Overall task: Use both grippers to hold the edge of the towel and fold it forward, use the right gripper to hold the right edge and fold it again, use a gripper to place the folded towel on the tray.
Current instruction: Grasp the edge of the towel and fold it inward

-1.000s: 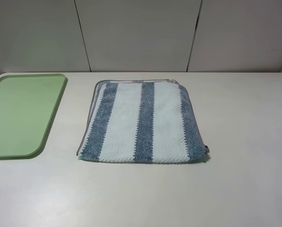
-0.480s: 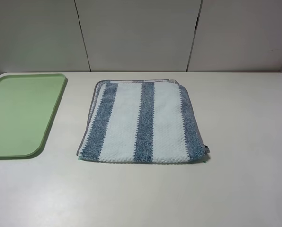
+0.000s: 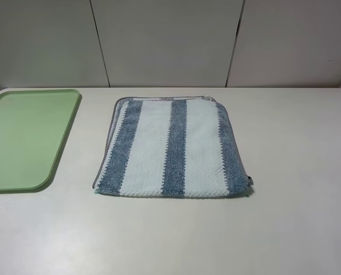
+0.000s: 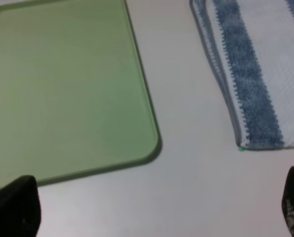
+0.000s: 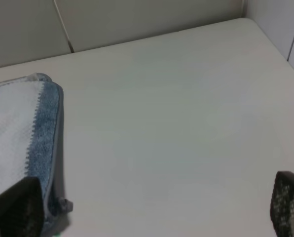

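**Towel flat on the bench, both hands clear of it**

The towel (image 3: 170, 148) lies flat in the middle of the bench (image 3: 296, 172), with its stripes running from front to back. Its left side shows more than one layer of cloth. The tray (image 3: 62, 143) sits apart from it to the left, with nothing on it.

Nothing has hold of the cloth, so the step in hand looks like the approach for the forward fold. To do it well, each hand should come down on the near edge of the towel (image 3: 170, 195) close to its own corner. Each should pinch the grey binding along with every layer beneath it. The two should then lift together and carry the edge toward the far side at the same height, so the stripes stay in line and the cloth is not dragged. A grip that catches only the top layer would likely let the stack splay apart.

The left hand (image 4: 154, 207) is released, its fingers spread wide over bare bench near the towel's near-left corner, and it touches nothing. The right hand (image 5: 152, 207) is also spread fully and empty, with the right edge (image 3: 234, 149) just beside one of its fingers. Neither arm shows in the high view.
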Tool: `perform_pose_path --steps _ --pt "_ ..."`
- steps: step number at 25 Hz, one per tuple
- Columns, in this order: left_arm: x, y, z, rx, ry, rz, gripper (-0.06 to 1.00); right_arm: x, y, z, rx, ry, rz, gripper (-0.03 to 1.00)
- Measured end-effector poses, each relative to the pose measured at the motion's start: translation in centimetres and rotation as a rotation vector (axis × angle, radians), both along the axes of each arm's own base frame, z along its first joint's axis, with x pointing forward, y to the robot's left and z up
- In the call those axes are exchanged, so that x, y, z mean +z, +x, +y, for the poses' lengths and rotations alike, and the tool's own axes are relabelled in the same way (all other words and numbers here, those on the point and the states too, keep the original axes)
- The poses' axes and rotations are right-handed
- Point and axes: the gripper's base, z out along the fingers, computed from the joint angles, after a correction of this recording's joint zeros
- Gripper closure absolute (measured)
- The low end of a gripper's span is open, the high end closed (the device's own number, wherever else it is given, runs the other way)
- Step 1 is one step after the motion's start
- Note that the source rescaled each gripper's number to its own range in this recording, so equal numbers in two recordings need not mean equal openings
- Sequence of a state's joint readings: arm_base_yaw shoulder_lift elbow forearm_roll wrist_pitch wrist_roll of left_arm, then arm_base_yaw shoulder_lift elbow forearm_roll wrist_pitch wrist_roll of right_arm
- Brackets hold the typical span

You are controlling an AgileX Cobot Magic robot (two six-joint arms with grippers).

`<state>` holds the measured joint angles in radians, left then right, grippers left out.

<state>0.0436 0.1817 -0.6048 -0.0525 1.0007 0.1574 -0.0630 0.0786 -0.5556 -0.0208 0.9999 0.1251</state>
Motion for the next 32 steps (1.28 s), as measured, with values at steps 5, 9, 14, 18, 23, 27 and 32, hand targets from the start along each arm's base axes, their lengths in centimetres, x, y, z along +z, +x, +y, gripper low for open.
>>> perform_pose_path --steps 5,9,14,18,23,27,32 --pt "1.5 2.7 0.2 -0.007 0.020 0.021 -0.01 1.8 2.4 -0.2 -0.005 -0.006 0.065 -0.03" --pt "2.3 4.9 0.3 -0.037 0.062 0.043 0.00 3.2 4.8 -0.5 -0.009 -0.024 0.105 -0.03" --pt "2.9 8.0 0.4 -0.082 0.112 0.062 0.00 4.2 8.3 -0.8 0.020 -0.082 0.171 -0.03" --pt "2.7 9.9 -0.4 -0.181 0.153 0.068 0.00 3.9 11.6 -1.0 0.059 -0.127 0.272 -0.03" --pt "1.5 11.8 -2.1 -0.370 0.304 0.150 0.00 3.1 15.2 -0.7 0.153 -0.200 0.390 -0.03" --pt "0.4 13.0 -3.8 -0.503 0.447 0.195 0.00 2.5 17.0 0.6 0.259 -0.257 0.441 -0.03" --pt "-0.9 14.4 -5.6 -0.596 0.530 0.244 0.01 1.0 19.6 3.1 0.428 -0.383 0.522 -0.03"
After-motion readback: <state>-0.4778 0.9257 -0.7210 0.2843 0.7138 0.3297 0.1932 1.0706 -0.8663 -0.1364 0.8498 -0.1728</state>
